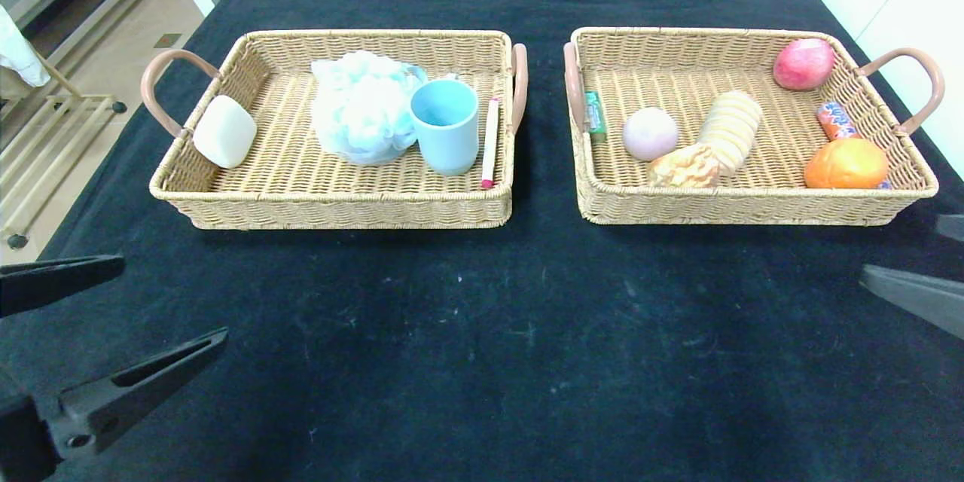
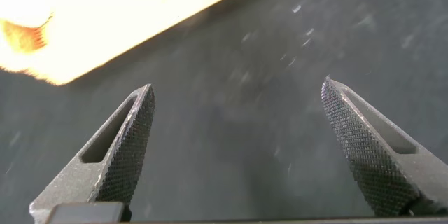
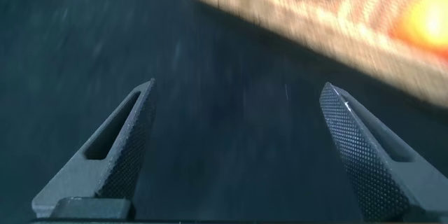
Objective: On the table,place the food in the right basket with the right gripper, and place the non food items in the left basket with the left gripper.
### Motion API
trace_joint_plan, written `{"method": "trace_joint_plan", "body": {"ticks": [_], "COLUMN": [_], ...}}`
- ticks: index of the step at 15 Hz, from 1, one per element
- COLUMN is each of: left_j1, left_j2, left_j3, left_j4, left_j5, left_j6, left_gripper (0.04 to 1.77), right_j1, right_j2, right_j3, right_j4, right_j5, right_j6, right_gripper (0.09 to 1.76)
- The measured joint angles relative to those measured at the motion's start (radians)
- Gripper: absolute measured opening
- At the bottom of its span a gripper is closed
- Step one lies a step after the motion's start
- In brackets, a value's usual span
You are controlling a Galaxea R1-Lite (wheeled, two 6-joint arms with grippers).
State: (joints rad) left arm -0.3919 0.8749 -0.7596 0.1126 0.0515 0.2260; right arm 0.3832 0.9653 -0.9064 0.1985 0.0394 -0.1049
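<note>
**Sorting looks finished**

Both pincers hang spread and empty over the bare worktop (image 1: 482, 331): left pincer (image 1: 113, 309) at 8 o'clock, right pincer (image 3: 238, 147) at 4. Cup (image 1: 446, 126), sponge (image 1: 224, 131) and puff (image 1: 361, 105) lie in the left basket (image 1: 339, 207); fruit and bread fill the right basket (image 1: 753, 203). Nothing seems left.

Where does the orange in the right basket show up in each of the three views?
Head view: orange in the right basket's near right corner.
Left wrist view: not in it.
Right wrist view: an orange blur inside the basket, beyond the right gripper, whose jaws stand open.
Shared landmark: the right basket's wicker wall.
</note>
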Motion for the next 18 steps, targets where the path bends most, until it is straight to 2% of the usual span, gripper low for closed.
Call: {"method": "trace_joint_plan", "body": {"ticks": [4, 8, 10, 13, 18], "left_j1": [0.106, 0.224, 0.267, 0.3, 0.36], "left_j2": [-0.155, -0.323, -0.4, -0.498, -0.629], "left_j3": [-0.053, -0.166, -0.192, -0.191, -0.123], "left_j4": [0.21, 0.434, 0.501, 0.571, 0.602], "left_j5": [-0.019, -0.124, -0.177, -0.224, -0.335], "left_j6": [0.003, 0.003, 0.001, 0.001, 0.001], "left_gripper": [1.72, 1.72, 1.72, 1.72, 1.72], "right_j1": [-0.051, -0.207, -0.295, -0.353, -0.366], "right_j2": [-0.229, -0.404, -0.488, -0.605, -0.762], "right_j3": [-0.039, -0.099, -0.102, -0.025, 0.144], "right_j4": [0.275, 0.426, 0.5, 0.536, 0.532], "right_j5": [0.013, 0.048, 0.099, 0.129, 0.141], "right_j6": [0.022, 0.027, 0.043, 0.057, 0.058], "right_gripper": [1.69, 1.7, 1.7, 1.7, 1.7]}}
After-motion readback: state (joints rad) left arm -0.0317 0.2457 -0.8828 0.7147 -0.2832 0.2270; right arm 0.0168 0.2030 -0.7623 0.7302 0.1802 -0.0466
